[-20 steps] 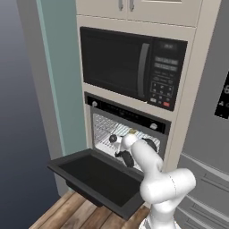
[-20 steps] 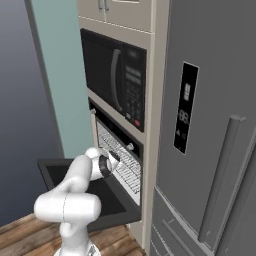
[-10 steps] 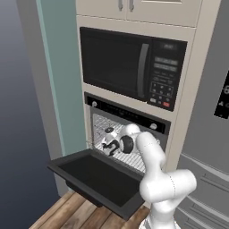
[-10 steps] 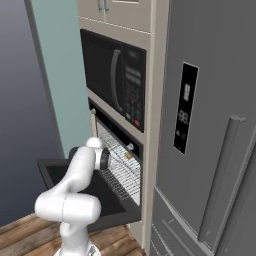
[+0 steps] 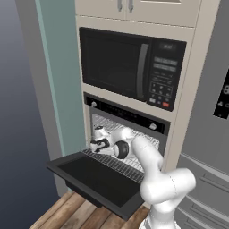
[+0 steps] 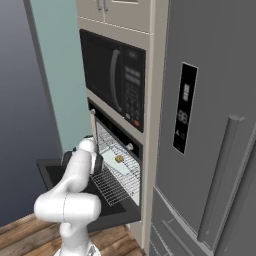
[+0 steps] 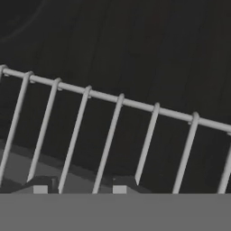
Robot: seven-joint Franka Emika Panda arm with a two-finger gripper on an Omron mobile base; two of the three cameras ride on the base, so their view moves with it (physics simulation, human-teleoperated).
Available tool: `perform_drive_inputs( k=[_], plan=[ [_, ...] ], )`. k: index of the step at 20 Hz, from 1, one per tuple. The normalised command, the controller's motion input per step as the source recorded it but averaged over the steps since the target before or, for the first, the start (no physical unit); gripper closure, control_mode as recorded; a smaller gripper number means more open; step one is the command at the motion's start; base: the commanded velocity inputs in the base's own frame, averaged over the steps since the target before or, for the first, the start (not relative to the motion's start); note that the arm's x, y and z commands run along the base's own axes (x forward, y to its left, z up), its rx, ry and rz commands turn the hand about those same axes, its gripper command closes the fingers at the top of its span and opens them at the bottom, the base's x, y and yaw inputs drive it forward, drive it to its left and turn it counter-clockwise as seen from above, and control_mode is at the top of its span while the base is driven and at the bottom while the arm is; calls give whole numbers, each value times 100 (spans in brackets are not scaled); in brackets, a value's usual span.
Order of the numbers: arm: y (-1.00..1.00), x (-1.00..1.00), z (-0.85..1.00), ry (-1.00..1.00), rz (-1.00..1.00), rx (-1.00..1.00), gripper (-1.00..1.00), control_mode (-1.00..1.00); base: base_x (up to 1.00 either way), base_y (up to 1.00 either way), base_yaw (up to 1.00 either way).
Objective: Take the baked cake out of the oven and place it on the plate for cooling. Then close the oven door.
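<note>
- Oven [image 5: 127,117] is open, and its cavity is lit under the black microwave [image 5: 120,65].
- Oven door [image 5: 96,179] lies dropped flat in front, so closing it is the last step, I think.
- Wire rack [image 6: 112,186] is pulled partly out over the door.
- Arm has swung from the middle of the cavity to the left front corner of the rack.
- Gripper [image 5: 93,144] was wide a second ago and is now narrowing. In the hand view its tips [image 7: 81,186] stand on both sides of a rack wire [image 7: 122,99], but I cannot tell if they already clamp it.
- Cake [image 6: 120,158] sits small and brown near the back edge of the rack, untouched; it seems the robot wants the rack first.
</note>
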Motion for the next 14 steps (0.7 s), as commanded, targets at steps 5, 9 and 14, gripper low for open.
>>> perform_drive_inputs(
  k=[5, 9, 14],
  plan=[
    [100, -100, -100, 12, 0, -2, -100, -100, 0, 0, 0],
    [100, -100, -100, 8, 3, -9, -100, -100, 0, 0, 0],
    [75, -100, -67, -8, 4, -9, -100, -100, 0, 0, 0]
  ],
)
